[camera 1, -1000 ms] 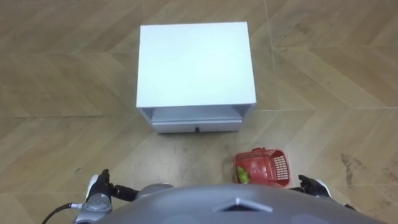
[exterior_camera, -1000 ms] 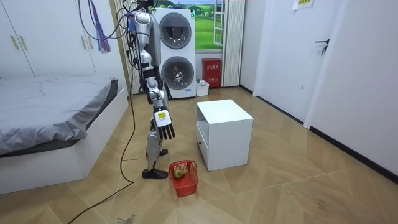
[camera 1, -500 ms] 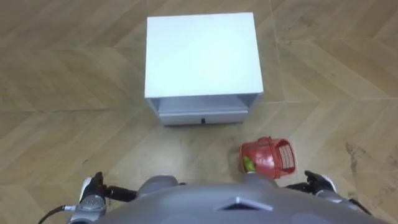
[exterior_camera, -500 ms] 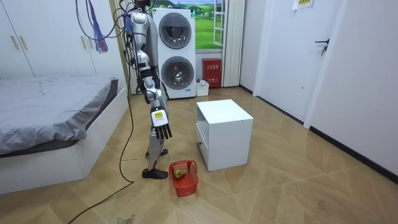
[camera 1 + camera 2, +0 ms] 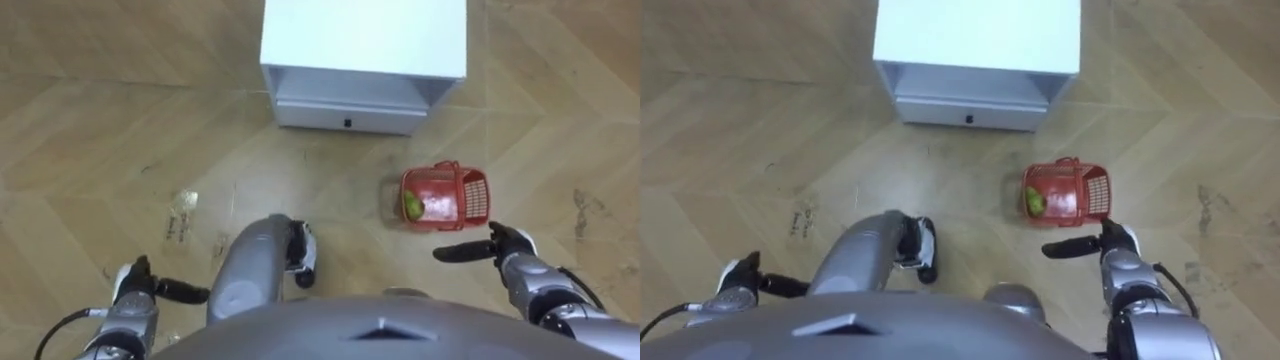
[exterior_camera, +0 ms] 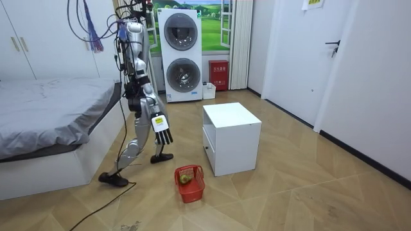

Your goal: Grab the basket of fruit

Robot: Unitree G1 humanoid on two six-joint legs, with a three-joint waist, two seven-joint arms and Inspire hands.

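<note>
Red fruit basket point(image 5: 445, 196) sits on the wood floor, in front of the white cabinet point(image 5: 365, 40) on its drawer point(image 5: 345, 112) side, off toward the cabinet's right corner and apart from it; a green fruit point(image 5: 413, 207) lies inside at the end of the basket farther left along the cabinet front; right hand point(image 5: 500, 243) hangs just on the near side of the basket from the cabinet, fingers straight, released, not touching it; left hand point(image 5: 135, 285) is low and well left of the cabinet, relaxed, holding nothing; in the room view the robot stands in a wide stride facing the cabinet, a bed point(image 6: 58, 122) behind it, basket on the floor between the robot's front foot and the cabinet
</note>
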